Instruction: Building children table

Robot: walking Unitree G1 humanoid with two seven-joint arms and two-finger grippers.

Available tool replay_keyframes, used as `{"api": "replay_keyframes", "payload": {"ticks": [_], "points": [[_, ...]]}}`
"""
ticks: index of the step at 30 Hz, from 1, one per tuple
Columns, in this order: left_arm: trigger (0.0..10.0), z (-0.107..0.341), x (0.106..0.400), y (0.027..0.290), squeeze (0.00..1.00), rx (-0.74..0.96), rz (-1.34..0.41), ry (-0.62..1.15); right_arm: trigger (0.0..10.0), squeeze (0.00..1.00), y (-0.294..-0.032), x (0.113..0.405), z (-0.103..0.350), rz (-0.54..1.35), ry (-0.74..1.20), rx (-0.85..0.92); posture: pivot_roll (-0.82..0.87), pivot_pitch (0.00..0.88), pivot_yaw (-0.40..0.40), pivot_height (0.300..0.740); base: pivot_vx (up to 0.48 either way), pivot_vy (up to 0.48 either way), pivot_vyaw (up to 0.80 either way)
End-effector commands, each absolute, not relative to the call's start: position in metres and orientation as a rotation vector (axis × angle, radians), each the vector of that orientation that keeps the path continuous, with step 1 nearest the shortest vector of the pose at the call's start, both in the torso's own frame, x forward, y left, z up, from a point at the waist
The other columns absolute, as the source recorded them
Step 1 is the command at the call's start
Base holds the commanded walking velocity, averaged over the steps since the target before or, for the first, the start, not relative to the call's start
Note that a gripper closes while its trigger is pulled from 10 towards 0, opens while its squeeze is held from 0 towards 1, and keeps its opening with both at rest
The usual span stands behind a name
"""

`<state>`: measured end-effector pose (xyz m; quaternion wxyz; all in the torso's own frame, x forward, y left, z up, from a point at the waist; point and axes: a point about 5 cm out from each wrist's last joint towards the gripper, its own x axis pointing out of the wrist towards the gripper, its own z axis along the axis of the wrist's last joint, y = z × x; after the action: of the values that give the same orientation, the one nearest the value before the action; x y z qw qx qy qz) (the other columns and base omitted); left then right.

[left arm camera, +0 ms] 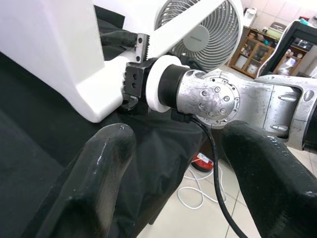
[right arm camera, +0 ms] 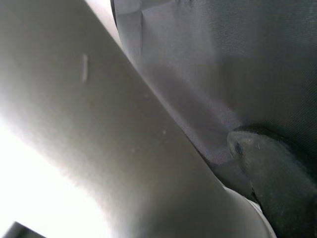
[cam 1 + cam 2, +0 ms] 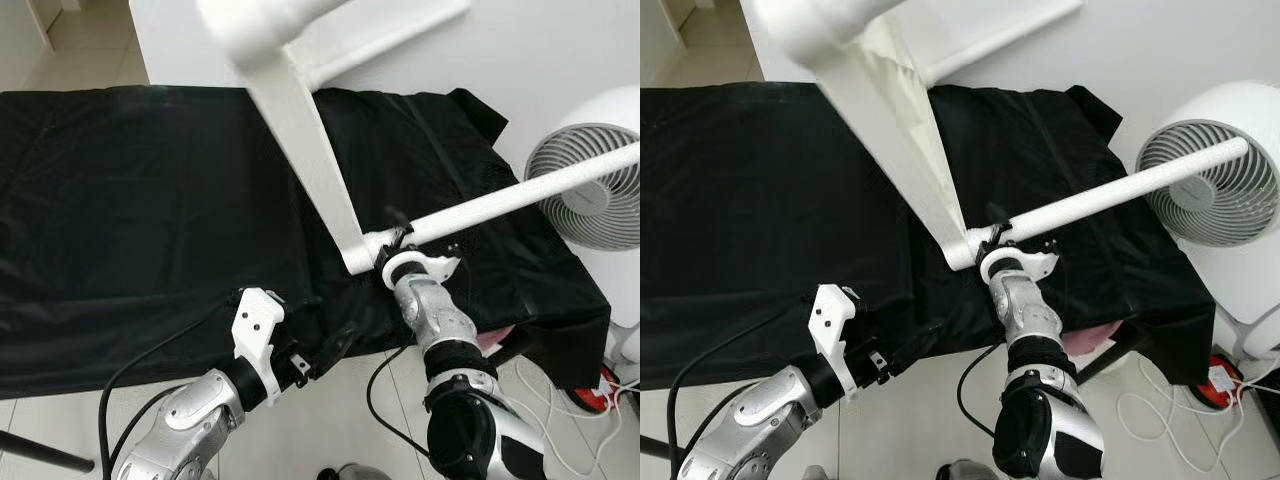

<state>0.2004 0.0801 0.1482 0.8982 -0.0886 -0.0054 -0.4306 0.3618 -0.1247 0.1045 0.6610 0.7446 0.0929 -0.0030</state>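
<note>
Nearest the head camera, both silver arms rise toward the black cloth [image 3: 130, 220] that covers the worktop. Left tool [image 3: 322, 352] hovers at the cloth's near edge, close beside the right arm and just short of the white table frame; its two black fingers [image 1: 99, 173] stand spread apart in the wrist view, released, with nothing between them. A black cable [image 3: 140, 365] loops from the left arm down below the cloth edge.

Right tool [image 3: 392, 245] sits above the cloth's near edge, at the corner of the white table frame [image 3: 300, 120], where a flat white panel meets a round white leg [image 3: 520, 195]. Its serrated black fingers [image 1: 132, 82] are clenched on that corner joint, as the left wrist view shows. In the right wrist view the white part lies pressed close against one dark pad [image 2: 277, 178], with the cloth behind.

From that corner the panel rises up and away over the cloth toward a thick white tube at the top of the frame, and the leg runs out past the cloth's right edge, in front of a white round fan [image 3: 590, 180]. The fan's grey hub carries small writing that is too blurred to read. Beyond the cloth stands a white wall [image 3: 560, 50]. Below the fan, white cords [image 3: 560, 420] and a red item [image 3: 592, 398] lie on the tiled floor [image 3: 330, 420].
</note>
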Motion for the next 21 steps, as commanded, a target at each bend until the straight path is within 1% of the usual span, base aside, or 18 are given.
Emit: {"api": "replay_keyframes", "payload": {"ticks": [1,8,9,10,12,13,14,15,16,17,18,19,20,21], "points": [[10.0,0.152,0.198,0.078,0.0,-0.195,-0.894,-0.022,10.0,0.0,-0.106,0.342,0.063,-0.093,0.414,1.699,-0.02,0.115,-0.017,0.74,0.0,0.0,0.0],[10.0,0.152,0.198,0.077,0.0,-0.196,-0.894,-0.021,10.0,0.0,-0.1,0.344,0.065,-0.024,0.454,1.616,-0.02,0.115,-0.017,0.74,0.0,0.0,0.0],[10.0,0.152,0.198,0.078,0.0,-0.197,-0.893,-0.021,10.0,0.0,-0.101,0.345,0.066,-0.032,0.442,1.656,-0.02,0.11,-0.016,0.74,0.0,0.0,0.0],[10.0,0.152,0.198,0.078,0.0,-0.197,-0.893,-0.021,10.0,0.0,-0.101,0.345,0.066,-0.032,0.442,1.656,-0.02,0.11,-0.016,0.74,0.0,0.0,0.0],[10.0,0.151,0.198,0.078,0.0,-0.201,-0.893,-0.018,10.0,0.0,-0.105,0.346,0.067,-0.06,0.416,1.757,-0.02,0.11,-0.016,0.74,0.0,0.0,0.0],[10.0,0.151,0.198,0.078,0.0,-0.202,-0.893,-0.017,10.0,0.0,-0.112,0.346,0.068,-0.069,0.365,1.823,-0.02,0.11,-0.016,0.74,0.0,0.0,0.0],[10.0,0.151,0.198,0.078,0.0,-0.202,-0.893,-0.017,10.0,0.0,-0.112,0.346,0.068,-0.069,0.365,1.823,-0.02,0.11,-0.016,0.74,0.0,0.0,0.0],[10.0,0.151,0.197,0.078,0.0,-0.203,-0.893,-0.016,10.0,0.0,-0.119,0.347,0.075,-0.023,0.273,1.856,-0.01,0.108,-0.016,0.74,0.0,0.0,0.0],[10.0,0.151,0.197,0.078,0.0,-0.203,-0.893,-0.016,10.0,0.0,-0.119,0.347,0.075,-0.023,0.273,1.856,-0.01,0.108,-0.016,0.74,0.0,0.0,0.0],[10.0,0.151,0.197,0.078,0.0,-0.203,-0.893,-0.016,10.0,0.0,-0.125,0.348,0.085,0.066,0.179,1.869,-0.01,0.108,-0.012,0.74,0.0,0.0,0.0],[10.0,0.151,0.197,0.078,0.0,-0.203,-0.893,-0.016,10.0,0.0,-0.125,0.348,0.085,0.066,0.179,1.869,-0.01,0.108,-0.012,0.74,0.0,0.0,0.0],[10.0,0.151,0.197,0.079,0.0,-0.203,-0.892,-0.014,10.0,0.0,-0.132,0.347,0.1,0.169,0.066,1.836,-0.01,0.109,-0.009,0.74,0.0,0.0,0.0],[10.0,0.151,0.197,0.079,0.0,-0.203,-0.892,-0.014,10.0,0.0,-0.132,0.347,0.1,0.169,0.066,1.836,-0.01,0.109,-0.009,0.74,0.0,0.0,0.0],[10.0,0.151,0.197,0.079,0.0,-0.203,-0.892,-0.013,10.0,0.0,-0.14,0.345,0.109,0.222,-0.009,1.819,-0.01,0.109,-0.009,0.74,0.0,0.0,0.0]]}}
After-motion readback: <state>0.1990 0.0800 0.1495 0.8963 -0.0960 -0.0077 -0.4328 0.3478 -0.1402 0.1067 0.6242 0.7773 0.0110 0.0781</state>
